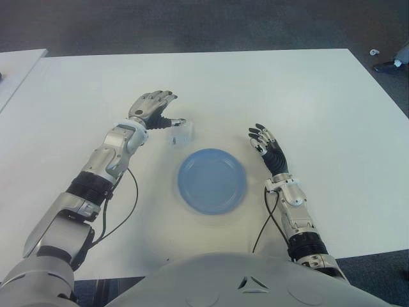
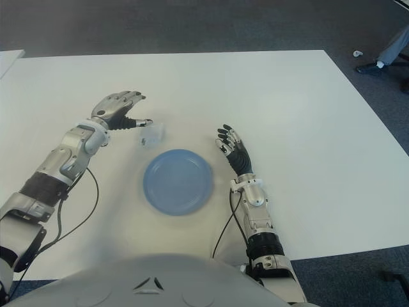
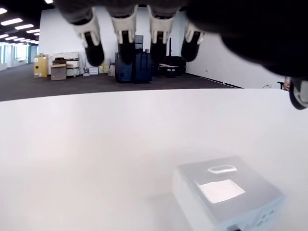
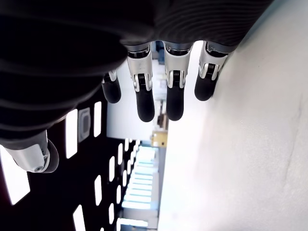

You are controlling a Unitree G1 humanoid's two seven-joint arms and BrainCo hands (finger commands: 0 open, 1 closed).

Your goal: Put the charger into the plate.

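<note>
**The charger is not picked up yet**

Look close to the robot first. The blue plate [image 1: 211, 180] sits on the white bench [image 1: 332, 102] right in front of the body, and nothing is in it. The right robot hand [image 1: 263, 142] shows just to the right of the plate. Its fingers are straight and loose, and it holds nothing.

Now look a bit farther. The charger [image 1: 181, 132] is a small white block on the bench, just past the plate's far left edge. It is not in the plate. The left robot hand [image 1: 153, 109] is just beside the charger, on its left. The fingers are spread wide and the thumb points at the block. From here you cannot tell if the thumb touches it. The hand holds nothing.

Here is what I think could go wrong. The block is small and smooth. If you close the fingers too soon, they may push it away or tip it. If you squeeze only a corner, it may slip out before it is over the plate. If the hand drops low, it may bump the plate.
</note>
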